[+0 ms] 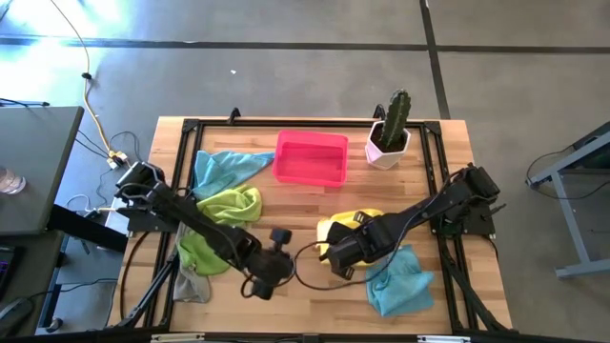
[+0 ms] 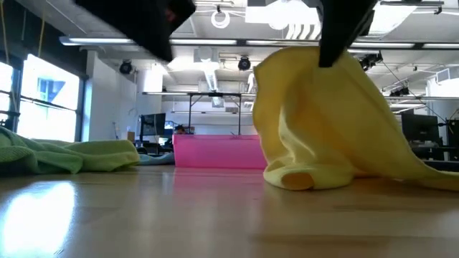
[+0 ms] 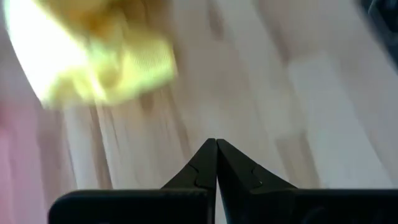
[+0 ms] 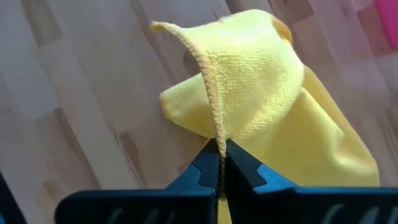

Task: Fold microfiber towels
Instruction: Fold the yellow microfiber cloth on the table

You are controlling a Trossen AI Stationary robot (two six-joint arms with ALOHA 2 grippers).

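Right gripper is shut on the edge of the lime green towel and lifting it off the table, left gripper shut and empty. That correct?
Not quite: the right gripper is shut on the hemmed edge of the yellow towel, not a lime green one, as the right wrist view shows. The lime green towels lie by the left arm. The left gripper is shut and empty.

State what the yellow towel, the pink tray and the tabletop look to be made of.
Yellow towel: soft napped cloth, probably microfiber; fuzzy looped surface, stitched hem, limp drape from the shut right end effector.
Pink tray: seemingly plastic; smooth, uniform colour, rigid straight walls.
Tabletop: light wood planks with visible grain and a soft sheen, likely sealed.
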